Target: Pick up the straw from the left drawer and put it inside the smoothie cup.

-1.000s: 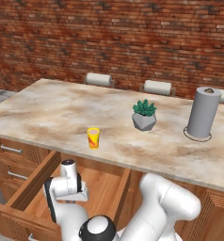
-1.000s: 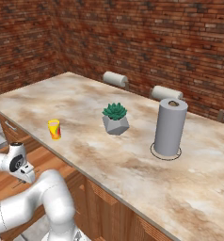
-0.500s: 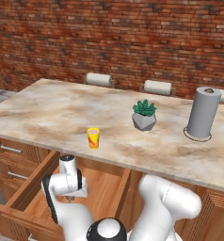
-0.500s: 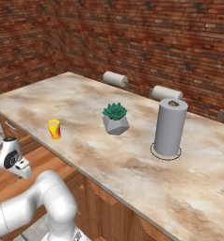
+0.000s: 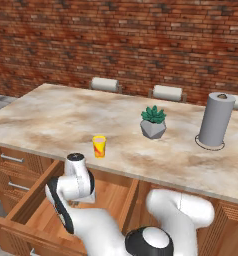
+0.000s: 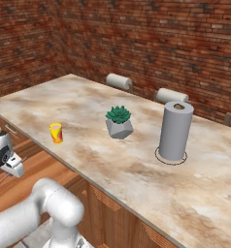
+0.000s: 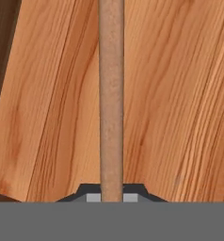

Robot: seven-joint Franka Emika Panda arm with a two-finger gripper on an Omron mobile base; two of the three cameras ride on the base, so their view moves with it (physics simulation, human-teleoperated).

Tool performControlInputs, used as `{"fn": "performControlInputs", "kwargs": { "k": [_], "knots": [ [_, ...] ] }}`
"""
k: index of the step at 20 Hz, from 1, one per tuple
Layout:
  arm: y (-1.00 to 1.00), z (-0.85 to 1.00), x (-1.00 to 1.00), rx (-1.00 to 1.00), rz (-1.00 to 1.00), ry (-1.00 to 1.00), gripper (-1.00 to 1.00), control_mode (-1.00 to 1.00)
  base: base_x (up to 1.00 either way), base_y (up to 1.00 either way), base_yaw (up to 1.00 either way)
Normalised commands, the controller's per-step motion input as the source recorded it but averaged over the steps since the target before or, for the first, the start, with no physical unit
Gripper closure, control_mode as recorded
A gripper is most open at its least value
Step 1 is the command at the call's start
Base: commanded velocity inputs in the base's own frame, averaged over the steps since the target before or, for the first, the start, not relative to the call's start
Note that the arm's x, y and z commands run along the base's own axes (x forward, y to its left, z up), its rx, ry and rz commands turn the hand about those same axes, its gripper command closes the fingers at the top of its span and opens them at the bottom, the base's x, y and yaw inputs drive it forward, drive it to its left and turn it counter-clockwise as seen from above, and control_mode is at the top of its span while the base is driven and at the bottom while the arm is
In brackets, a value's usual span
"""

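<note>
Drawer (image 5: 26,200) stands pulled out below the worktop (image 5: 51,120) in the left base view, and the arm reaches down into it; the cup (image 5: 99,146) sits upright near the worktop's front edge, just above the open drawer, well apart from the plant (image 5: 153,122) and the paper towel roll (image 5: 216,120).

In the right base view the end effector (image 6: 13,169) hangs low over the drawer floor, to the left of and below the cup (image 6: 56,132); its opening cannot be read here.

In the hand view the straw (image 7: 111,94) runs straight up the middle, over the wooden drawer floor (image 7: 180,94), with a finger tip (image 7: 92,197) set tight against each side of its near end. I judge the end effector closed on the straw. A good lift would go straight up, grip steady, clearing the drawer front and worktop edge before swinging towards the cup.
</note>
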Motion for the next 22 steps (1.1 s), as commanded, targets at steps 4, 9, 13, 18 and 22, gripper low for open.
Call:
{"fn": "performControlInputs", "kwargs": {
  "k": [4, 9, 13, 18, 22],
  "knots": [
    [0.0, 1.0, -0.53, 0.07, 0.0, 0.0, 1.0, -1.0, 0.0, 0.0, 0.0],
    [-0.02, 1.0, -0.43, 0.09, 0.0, 0.09, 1.0, -1.0, 0.0, 0.0, 0.0],
    [-0.02, 1.0, -0.02, 0.1, 0.0, 0.23, 1.0, -1.0, 0.0, 0.0, 0.0],
    [-0.13, 1.0, 0.1, 0.09, 0.0, 0.32, 1.0, -1.0, 0.0, 0.0, 0.0],
    [-0.13, 0.97, 0.18, 0.1, 0.0, 0.43, 1.0, -1.0, 0.0, 0.0, 0.0]
  ]
}}
